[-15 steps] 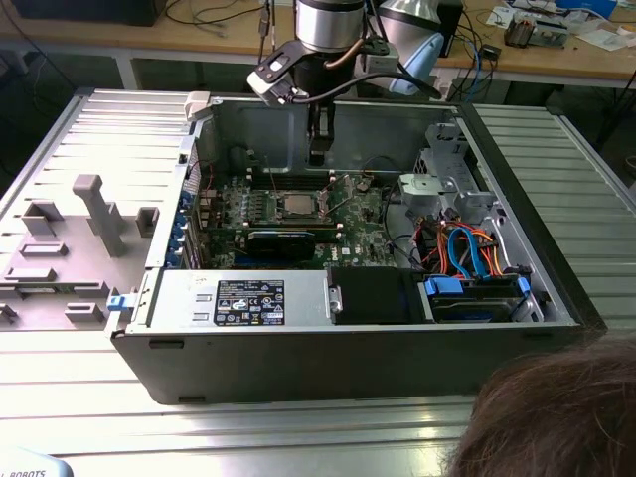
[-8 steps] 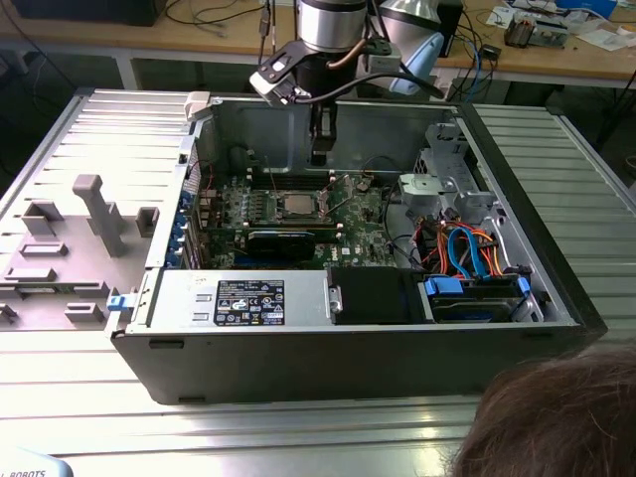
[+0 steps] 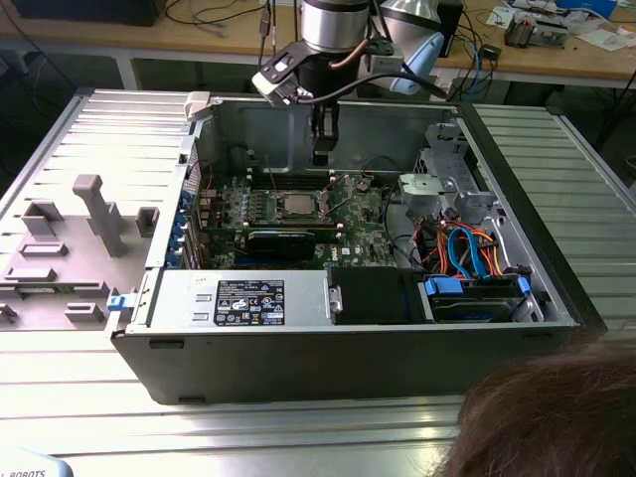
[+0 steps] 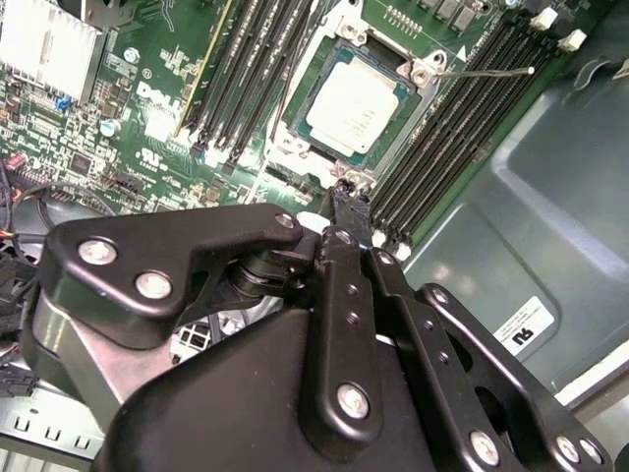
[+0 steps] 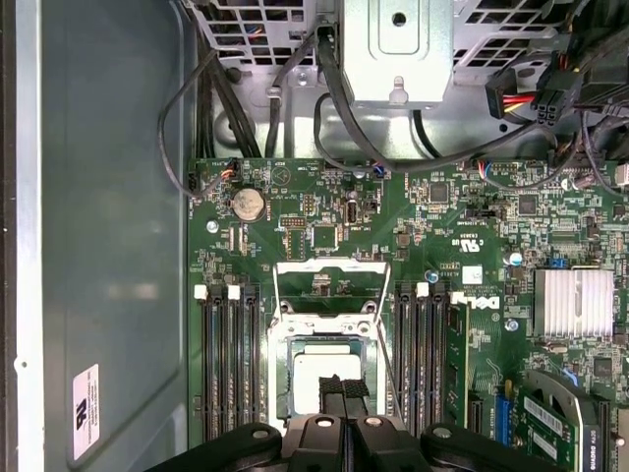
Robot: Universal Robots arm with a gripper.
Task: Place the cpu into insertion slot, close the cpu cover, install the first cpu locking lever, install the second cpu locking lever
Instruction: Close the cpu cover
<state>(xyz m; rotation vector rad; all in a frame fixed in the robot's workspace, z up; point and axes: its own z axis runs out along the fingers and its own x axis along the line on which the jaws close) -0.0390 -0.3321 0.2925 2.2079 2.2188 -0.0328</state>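
The cpu (image 5: pixel 313 372) (image 4: pixel 356 98) lies flat in the insertion slot (image 5: pixel 280 393) on the green motherboard, its silver top showing in both wrist views and in the exterior view (image 3: pixel 296 206). Beside the slot, the cpu cover (image 5: pixel 329 267) stands flipped open, a silvery frame with a cut-out centre. A thin wire locking lever (image 4: pixel 491 71) sticks out free next to the slot. My gripper (image 5: pixel 344 391) (image 4: pixel 346 202) (image 3: pixel 320 151) hangs above the cpu, apart from it, its black fingers shut with nothing between them.
Black memory slots (image 5: pixel 228 364) flank the insertion slot on both sides. A silver heat sink (image 5: pixel 575 300), a metal drive cage (image 3: pixel 442 184) with cables and the case wall (image 5: pixel 108 246) stand around the board. A person's hair (image 3: pixel 547 417) shows at the front.
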